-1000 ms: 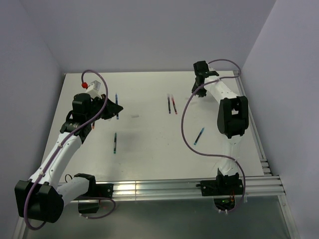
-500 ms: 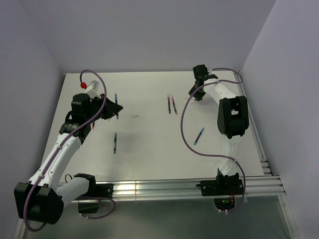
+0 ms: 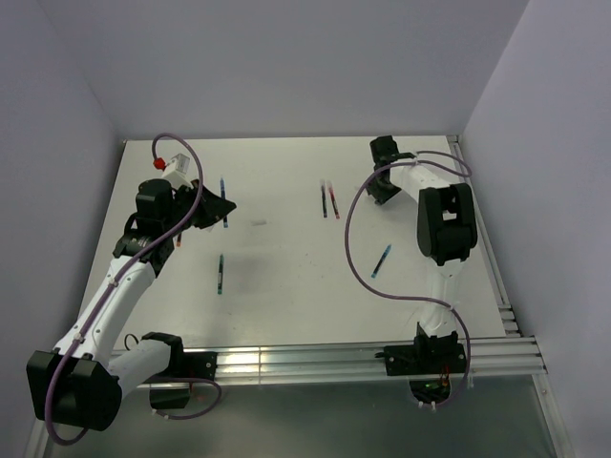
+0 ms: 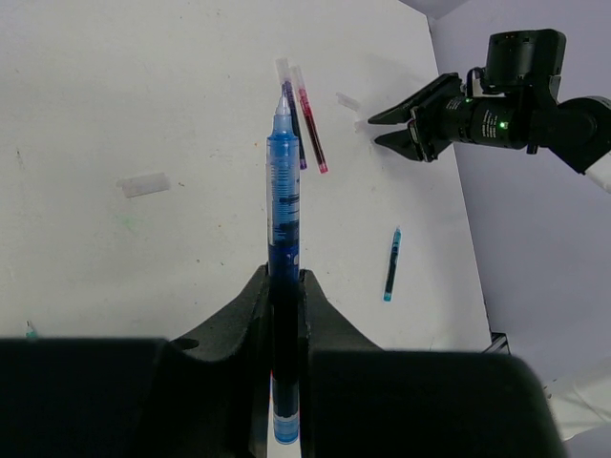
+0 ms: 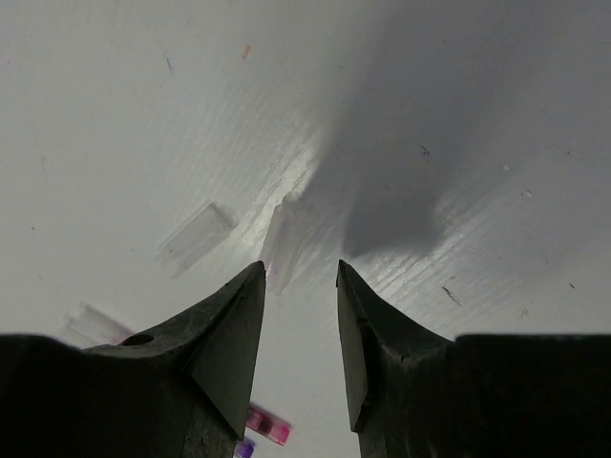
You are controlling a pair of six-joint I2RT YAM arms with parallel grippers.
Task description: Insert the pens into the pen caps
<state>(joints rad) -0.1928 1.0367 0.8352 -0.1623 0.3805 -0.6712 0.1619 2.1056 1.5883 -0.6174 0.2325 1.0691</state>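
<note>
My left gripper (image 4: 284, 281) is shut on a blue pen (image 4: 284, 191), held above the table with its tip pointing toward the far side. In the top view this gripper (image 3: 212, 212) hangs at the far left. My right gripper (image 5: 301, 272) stands open just above the table at the far right, and nothing is between its fingers. A pale pen cap (image 5: 286, 239) lies just ahead of its left fingertip, and a second cap (image 5: 196, 237) lies further left. A third cap (image 4: 143, 184) lies alone mid-table.
A red pen (image 3: 333, 202) and a dark pen (image 3: 325, 200) lie side by side at the far middle. A light blue pen (image 3: 382, 260) lies on the right near the right arm. A green-tipped pen (image 3: 220, 273) lies on the left. Walls close in on the left, back and right.
My right gripper has come down and slightly nearer over the caps, and its jaws have spread wider. The left gripper and its blue pen have not moved.
</note>
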